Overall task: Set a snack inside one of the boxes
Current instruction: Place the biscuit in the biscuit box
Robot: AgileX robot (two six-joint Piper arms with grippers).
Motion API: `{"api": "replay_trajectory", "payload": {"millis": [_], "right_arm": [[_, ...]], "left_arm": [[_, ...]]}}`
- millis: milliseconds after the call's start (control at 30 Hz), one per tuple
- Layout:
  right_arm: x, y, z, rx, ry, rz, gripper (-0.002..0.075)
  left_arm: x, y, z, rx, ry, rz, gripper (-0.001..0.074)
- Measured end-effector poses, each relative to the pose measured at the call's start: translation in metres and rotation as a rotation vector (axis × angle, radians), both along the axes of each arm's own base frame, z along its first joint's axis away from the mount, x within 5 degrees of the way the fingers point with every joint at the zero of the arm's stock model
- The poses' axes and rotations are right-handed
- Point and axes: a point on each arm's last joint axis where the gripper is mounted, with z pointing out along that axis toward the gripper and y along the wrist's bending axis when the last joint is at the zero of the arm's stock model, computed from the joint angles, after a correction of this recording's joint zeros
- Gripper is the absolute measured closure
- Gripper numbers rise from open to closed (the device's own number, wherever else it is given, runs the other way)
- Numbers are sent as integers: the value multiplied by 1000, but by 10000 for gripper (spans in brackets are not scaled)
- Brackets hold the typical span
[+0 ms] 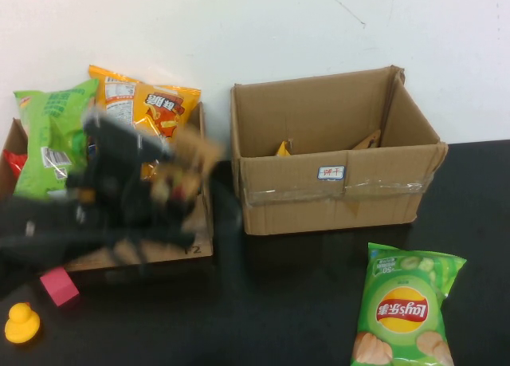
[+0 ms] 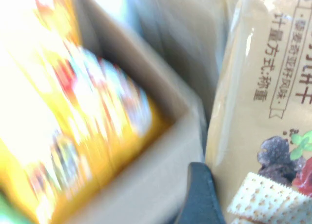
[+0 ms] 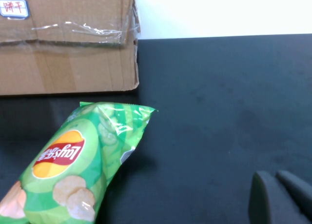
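Counting it up: two brown cardboard boxes on the black table [image 1: 287, 302], a big one [image 1: 335, 192] in the middle and a lower one [image 1: 191, 250] to its left. That lower box already has an orange chip bag [image 1: 147, 104] and a green snack bag [image 1: 49, 135] standing in it. One more bag, the green Lay's chips [image 1: 405, 312], lies flat on the table just in front of the big box's right corner.

The left hand [image 1: 171, 192] hovers over the lower box, blurred, clamped on a tan cracker packet [image 1: 195, 155]. Only the left wrist view shows that packet's print and crackers [image 2: 265, 136], pressed against a dark finger [image 2: 201, 194]. The right hand [image 3: 280, 199] turns up only in its own wrist view, fingers together, beside the Lay's bag [image 3: 78, 170].

Also left of the big box: one yellow rubber duck [image 1: 21, 324] and one pink block [image 1: 59, 286].
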Motion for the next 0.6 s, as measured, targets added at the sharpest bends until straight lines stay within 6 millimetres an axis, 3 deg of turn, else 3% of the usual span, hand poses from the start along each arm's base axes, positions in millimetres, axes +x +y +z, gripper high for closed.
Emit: {"api": "replay_trajectory", "payload": {"millis": [100,233,300,600], "right_arm": [[0,0,0,0,0,0,727],[0,0,0,0,0,0,727],[0,0,0,0,0,0,727],[0,0,0,0,0,0,727]], "left_arm": [[19,-13,24,-56,-83,21,296],[51,-34,42,-81,-145,8,296],[72,-45,42,-86,-155,4,296],[168,-88,3,-137,-146,34,296]]}}
